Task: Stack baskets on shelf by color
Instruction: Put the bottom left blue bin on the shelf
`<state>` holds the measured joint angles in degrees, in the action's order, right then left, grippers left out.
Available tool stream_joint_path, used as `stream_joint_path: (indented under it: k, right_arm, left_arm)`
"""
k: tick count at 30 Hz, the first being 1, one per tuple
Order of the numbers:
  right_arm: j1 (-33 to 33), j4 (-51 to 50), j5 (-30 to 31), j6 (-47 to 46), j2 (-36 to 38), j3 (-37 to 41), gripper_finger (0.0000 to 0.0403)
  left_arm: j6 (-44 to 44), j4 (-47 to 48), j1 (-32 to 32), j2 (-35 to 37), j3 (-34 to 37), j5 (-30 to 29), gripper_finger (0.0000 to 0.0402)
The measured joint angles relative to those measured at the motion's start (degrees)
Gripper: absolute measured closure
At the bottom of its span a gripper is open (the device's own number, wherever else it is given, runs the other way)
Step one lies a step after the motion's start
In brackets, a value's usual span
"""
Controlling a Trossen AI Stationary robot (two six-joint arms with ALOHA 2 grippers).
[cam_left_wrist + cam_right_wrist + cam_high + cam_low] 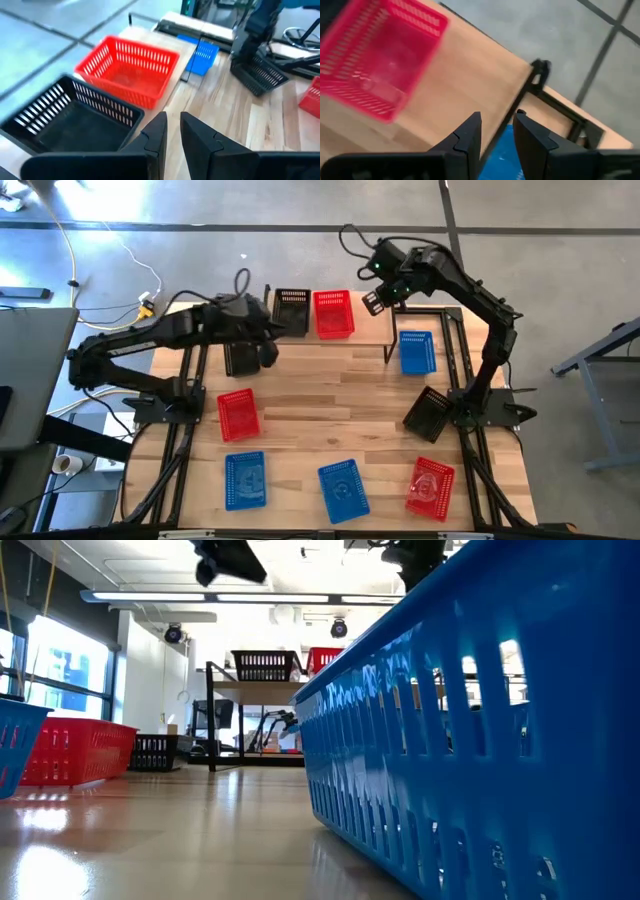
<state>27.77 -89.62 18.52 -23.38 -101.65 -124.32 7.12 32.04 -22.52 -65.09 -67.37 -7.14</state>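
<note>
My left gripper (172, 131) hangs over the near edge of the shelf (372, 330), just in front of the black basket on the shelf (291, 311), fingers a narrow gap apart and holding nothing. My right gripper (496, 131) hovers above the shelf's bare right end, beside the red basket on the shelf (334, 314), its fingers likewise slightly apart and empty.

Out from there, one blue basket (416, 351) sits on the desk just below the shelf's right end, a black basket (430, 413) leans tilted against the right arm's base, and another black basket (241, 357) lies partly under my left arm. A red basket on the desk (238, 414) sits toward the left edge; two more blue ones and a red one line the front edge.

I reckon stacking has barely begun. My worry is the shelf: both arms crowd its narrow top, so a careless swing could knock a placed basket off the back edge. The tilted black basket could slip from a shallow pinch on its rim.
</note>
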Motion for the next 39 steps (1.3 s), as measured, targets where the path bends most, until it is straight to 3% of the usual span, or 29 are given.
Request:
stream_joint_path:
  k: [8,17,23,29,39]
  right_arm:
    - [-6.3,-0.3,5.4,-8.8,5.2,5.7,0.0305]
    - [-12.9,0.9,8.2,-30.3,20.8,29.5,0.0305]
    - [-16.6,4.5,8.0,-42.1,30.0,39.9,0.0305]
    - [-21.0,5.5,7.3,-51.0,34.1,45.1,0.0305]
    - [-27.6,11.0,0.6,-59.4,34.1,50.8,0.0305]
  left_arm:
    - [-2.8,2.5,-1.2,4.6,0.0,-1.8,0.0355]
    - [-2.8,6.9,-3.5,6.1,0.0,-1.5,0.0355]
    - [-2.8,8.5,-4.6,6.1,0.0,1.9,0.0351]
    - [-4.9,10.5,-4.6,6.1,0.0,4.6,0.0316]
    - [2.9,17.1,-4.6,6.1,0.0,4.8,0.0237]
